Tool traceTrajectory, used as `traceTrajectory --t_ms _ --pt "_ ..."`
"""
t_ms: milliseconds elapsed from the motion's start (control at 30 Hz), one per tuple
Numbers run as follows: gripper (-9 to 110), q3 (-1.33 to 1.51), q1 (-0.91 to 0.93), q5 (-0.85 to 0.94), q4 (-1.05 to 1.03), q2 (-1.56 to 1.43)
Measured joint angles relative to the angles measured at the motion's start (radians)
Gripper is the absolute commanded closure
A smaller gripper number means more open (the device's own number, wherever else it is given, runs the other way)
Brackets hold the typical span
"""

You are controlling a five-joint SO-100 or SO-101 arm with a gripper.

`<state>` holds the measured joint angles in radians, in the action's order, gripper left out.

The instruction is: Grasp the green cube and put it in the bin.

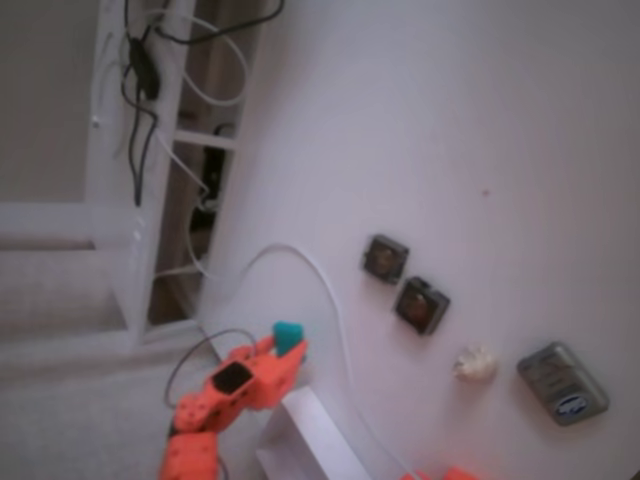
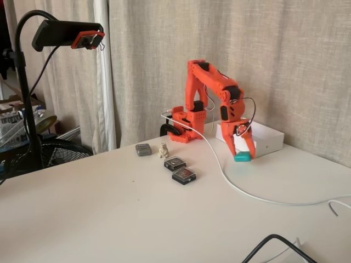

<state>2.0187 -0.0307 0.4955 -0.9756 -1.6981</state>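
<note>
Gripper [image 2: 243, 152] carrying green cube [image 2: 242, 157] off the tabletop [image 2: 109, 208].
Jaws closed on the cube's sides, held just in front of the white bin [image 2: 264, 138] (near the tabletop's far edge in a fixed view).

The pincer [image 1: 291, 346] grips the green cube [image 1: 289, 334] beside the white bin [image 1: 305, 435].

A matte teal-green cube [image 2: 242, 157], a bright orange plastic arm [image 2: 211, 104], two dark grey square objects [image 2: 179, 169], a plain white box [image 2: 263, 137], a white tabletop [image 2: 109, 213].
</note>
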Motion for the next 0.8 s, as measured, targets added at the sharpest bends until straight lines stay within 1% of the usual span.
traceTrajectory --t_ms 300,433,633,800 --pt "110 0.12 -0.156 0.0 0.06 -0.265" --pt "110 0.213 -0.279 0.0 0.067 -0.431" --pt "110 0.291 -0.446 0.0 -0.006 -0.663" --pt "110 0.331 -0.508 0.003 -0.092 -0.758"
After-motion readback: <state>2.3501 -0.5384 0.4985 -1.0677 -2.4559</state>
